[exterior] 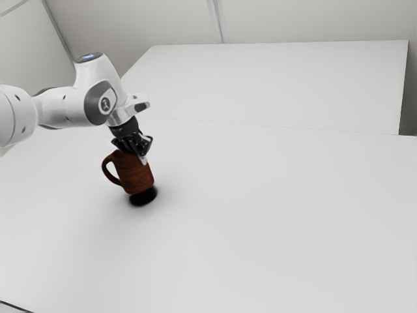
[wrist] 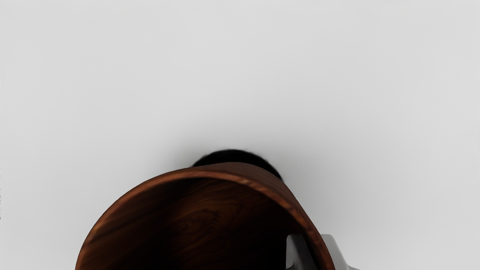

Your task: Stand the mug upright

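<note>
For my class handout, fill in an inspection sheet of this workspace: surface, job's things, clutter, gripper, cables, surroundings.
Surface: white table, smooth, with a faint line across it.
Job's things: brown mug, mouth up but leaning toward the exterior view's left; dark shadow beneath it.
Clutter: nothing seen.
Gripper: black gripper shut on the mug's wall, one finger inside, one outside.
Cables: thin dark line at the exterior view's lower left; cannot tell whether it is a cable.
Surroundings: pale walls with seams.
</note>
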Motion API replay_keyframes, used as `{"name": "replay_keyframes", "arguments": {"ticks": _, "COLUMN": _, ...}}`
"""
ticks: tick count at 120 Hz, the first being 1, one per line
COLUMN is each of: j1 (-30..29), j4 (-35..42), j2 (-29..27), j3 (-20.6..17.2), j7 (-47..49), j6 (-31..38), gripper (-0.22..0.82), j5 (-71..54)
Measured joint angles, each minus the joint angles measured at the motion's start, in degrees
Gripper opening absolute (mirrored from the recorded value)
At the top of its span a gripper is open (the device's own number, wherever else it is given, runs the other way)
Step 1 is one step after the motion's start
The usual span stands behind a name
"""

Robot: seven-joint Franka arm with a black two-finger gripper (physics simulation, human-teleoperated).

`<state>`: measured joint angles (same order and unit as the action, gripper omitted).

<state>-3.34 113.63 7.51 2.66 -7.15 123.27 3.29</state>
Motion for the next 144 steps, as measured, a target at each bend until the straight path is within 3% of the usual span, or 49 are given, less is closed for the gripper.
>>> {"name": "replay_keyframes", "arguments": {"ticks": 29, "j1": 2.3, "j4": 1.3, "j2": 1.0, "j3": -0.1, "j7": 5.5, "j6": 7.1, "gripper": -0.18, "j5": -0.4}}
{"name": "replay_keyframes", "arguments": {"ticks": 61, "j1": 3.4, "j4": 1.9, "j2": 4.1, "j3": -0.1, "j7": 10.2, "j6": 10.2, "gripper": -0.18, "j5": -0.3}}
{"name": "replay_keyframes", "arguments": {"ticks": 82, "j1": 4.0, "j4": 1.6, "j2": 3.1, "j3": -0.4, "j7": 11.8, "j6": 10.2, "gripper": 0.21, "j5": -0.6}}
{"name": "replay_keyframes", "arguments": {"ticks": 96, "j1": 4.1, "j4": 1.4, "j2": 0.6, "j3": -0.4, "j7": 12.6, "j6": 8.9, "gripper": 0.37, "j5": -1.5}}
{"name": "replay_keyframes", "arguments": {"ticks": 116, "j1": 5.1, "j4": -0.4, "j2": -2.9, "j3": 0.0, "j7": 13.0, "j6": 5.2, "gripper": 0.5, "j5": -3.9}}
{"name": "replay_keyframes", "arguments": {"ticks": 144, "j1": 6.5, "j4": -10.5, "j2": -4.8, "j3": -0.4, "j7": 12.8, "j6": -6.4, "gripper": 0.57, "j5": -10.3}}
